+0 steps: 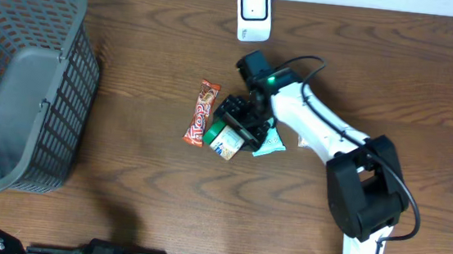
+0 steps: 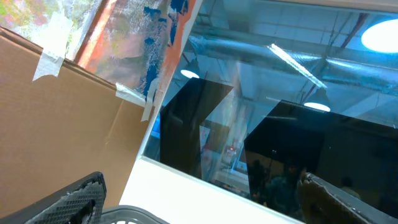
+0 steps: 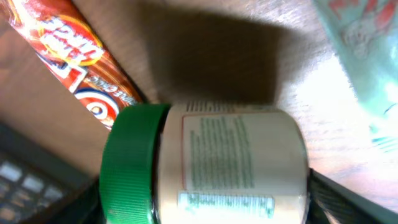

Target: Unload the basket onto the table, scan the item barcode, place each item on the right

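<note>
jar: cut off below | right end effector: over it, grip unclear

Brown wood grain all across the table, grey mesh basket, white scanner with a black outline; red-orange candy bar with white lettering, jar labelled white with green print, green ribbed lid, pale teal packet

The overhead view looks straight down on the whole wooden surface. The left wrist view tilts up toward the ceiling. The right wrist view faces down, very near the green-lidded jar and red wrapper, both also seen from overhead.
</note>
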### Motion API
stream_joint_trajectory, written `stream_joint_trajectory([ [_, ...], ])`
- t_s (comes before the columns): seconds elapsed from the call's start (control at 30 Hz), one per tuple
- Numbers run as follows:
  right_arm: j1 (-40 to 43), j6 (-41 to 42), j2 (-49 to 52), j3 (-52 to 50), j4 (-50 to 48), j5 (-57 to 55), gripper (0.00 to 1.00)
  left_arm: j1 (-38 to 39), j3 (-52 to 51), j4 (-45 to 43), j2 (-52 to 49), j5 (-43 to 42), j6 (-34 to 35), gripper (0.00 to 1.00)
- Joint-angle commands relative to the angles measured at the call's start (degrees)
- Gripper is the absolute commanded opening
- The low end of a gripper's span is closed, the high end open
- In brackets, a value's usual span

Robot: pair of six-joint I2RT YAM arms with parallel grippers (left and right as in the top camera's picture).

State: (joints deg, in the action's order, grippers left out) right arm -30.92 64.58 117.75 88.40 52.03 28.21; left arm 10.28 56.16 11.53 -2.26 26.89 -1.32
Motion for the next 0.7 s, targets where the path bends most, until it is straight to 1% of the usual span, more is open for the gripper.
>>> stream_joint_trajectory([
  [0.0,3.02,-9.68,0.11,0.44,0.31,5.53,0.99,-0.20,-0.44,-0.26,-0.57,-0.74,0.26,0.98],
  [0.17,5.88,-14.14,0.11,0.44,0.50,5.57,0.99,-0.20,-0.44,-0.26,-0.44,-0.74,0.28,0.98],
  [0.4,5.64,-17.09,-1.55,1.18,1.66,5.25,0.99,-0.20,-0.44,-0.26,-0.44,-0.74,0.26,0.98],
  [0.57,4.59,-16.72,-6.01,1.33,4.94,3.98,0.99,-0.20,-0.46,-0.07,-0.44,-0.74,0.26,0.98],
  [0.67,2.78,-14.51,-8.66,1.33,8.46,-0.92,0.99,-0.20,-0.57,0.39,-0.44,-0.76,0.28,0.98],
])
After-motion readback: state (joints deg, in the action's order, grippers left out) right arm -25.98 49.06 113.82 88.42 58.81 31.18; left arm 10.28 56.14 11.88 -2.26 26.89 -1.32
